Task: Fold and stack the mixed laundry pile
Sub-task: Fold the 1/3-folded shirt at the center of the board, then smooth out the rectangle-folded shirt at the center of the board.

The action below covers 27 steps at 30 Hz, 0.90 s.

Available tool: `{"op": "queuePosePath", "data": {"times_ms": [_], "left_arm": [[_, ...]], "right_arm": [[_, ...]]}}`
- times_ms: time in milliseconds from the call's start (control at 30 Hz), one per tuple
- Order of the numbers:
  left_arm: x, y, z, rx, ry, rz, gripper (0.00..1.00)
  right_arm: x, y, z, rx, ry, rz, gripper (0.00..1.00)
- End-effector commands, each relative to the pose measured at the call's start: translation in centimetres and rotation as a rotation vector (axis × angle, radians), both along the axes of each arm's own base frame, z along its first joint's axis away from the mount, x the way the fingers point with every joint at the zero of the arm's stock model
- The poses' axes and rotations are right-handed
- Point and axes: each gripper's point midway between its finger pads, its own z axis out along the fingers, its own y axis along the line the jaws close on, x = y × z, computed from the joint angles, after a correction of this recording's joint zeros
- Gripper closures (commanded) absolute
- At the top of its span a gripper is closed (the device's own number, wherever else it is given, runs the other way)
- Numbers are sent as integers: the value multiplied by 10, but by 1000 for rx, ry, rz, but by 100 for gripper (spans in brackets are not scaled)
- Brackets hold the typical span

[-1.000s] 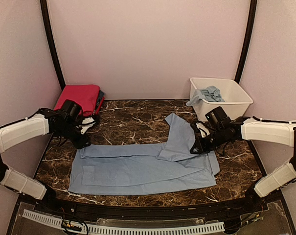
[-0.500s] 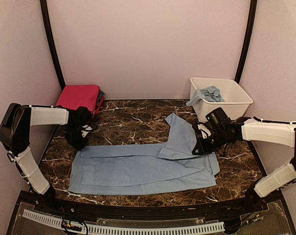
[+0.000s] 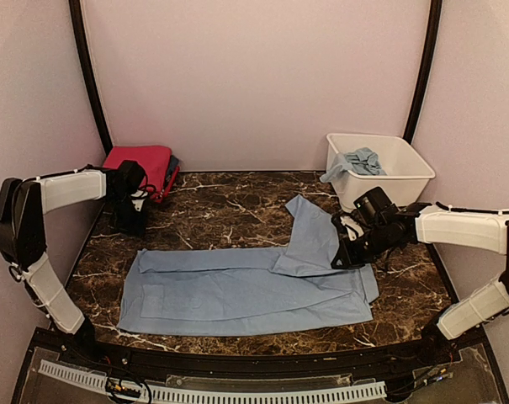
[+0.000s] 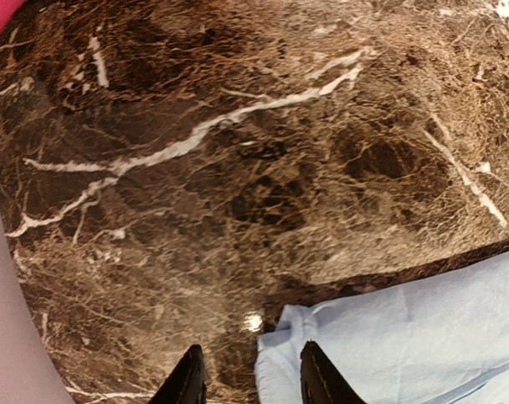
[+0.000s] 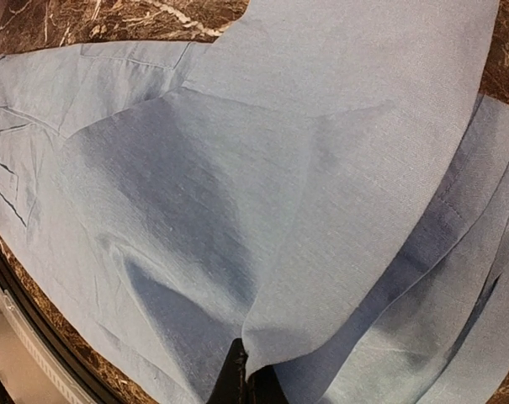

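A pale blue long garment lies spread across the marble table (image 3: 229, 210); one flap (image 3: 309, 231) is folded up and angles toward the back right. My right gripper (image 3: 340, 259) is shut on that flap's edge, and in the right wrist view its fingers (image 5: 250, 380) pinch the lifted fold of cloth (image 5: 321, 219). My left gripper (image 3: 135, 227) hangs open by the table's left side, behind the garment's left end. Its fingertips (image 4: 187, 379) stand apart over bare marble with nothing between them, beside the garment's corner (image 4: 380, 337). Folded magenta pieces (image 3: 138, 166) lie at the back left.
A white tub (image 3: 405, 181) at the back right holds more pale blue garments (image 3: 359, 160). A dark piece (image 3: 172, 163) shows beside the magenta stack. Pale walls close in the table on three sides.
My left gripper has drawn back from the garment's left corner toward the magenta stack. The right gripper has barely moved, still holding the flap.
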Motion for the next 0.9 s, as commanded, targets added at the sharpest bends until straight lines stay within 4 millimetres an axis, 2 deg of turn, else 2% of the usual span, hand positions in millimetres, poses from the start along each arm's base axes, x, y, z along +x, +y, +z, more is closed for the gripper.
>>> {"op": "queuePosePath", "data": {"times_ms": [0, 133, 167, 300, 367, 433, 600, 700, 800, 833, 867], "left_arm": [[-1, -22, -23, -54, 74, 10, 61], [-7, -20, -39, -41, 117, 36, 61], [-9, -21, -41, -44, 128, 34, 61], [-15, -11, -44, 13, 156, 37, 62], [-18, -4, -48, 55, 181, 38, 63], [-21, 0, -52, 76, 202, 44, 64], [-21, -5, -55, 36, 204, 61, 65], [-20, -8, -51, 3, 193, 72, 65], [-19, -7, -48, -17, 185, 84, 67], [-19, -8, -47, -28, 183, 84, 67], [-19, -9, -47, -37, 181, 85, 67]], "right_arm": [[-5, 2, 3, 12, 9, 5, 97], [-2, 3, 22, 34, -45, 7, 54], [0, 2, 31, 37, -69, 0, 47], [16, 2, 66, 52, -184, -15, 35], [27, 11, 83, 75, -244, 9, 34], [40, 30, 97, 109, -303, 61, 35], [70, 104, 124, 199, -428, 260, 42], [81, 156, 122, 202, -468, 383, 47], [87, 205, 107, 181, -495, 508, 52], [92, 221, 110, 182, -517, 538, 52], [93, 234, 104, 174, -518, 565, 53]]}}
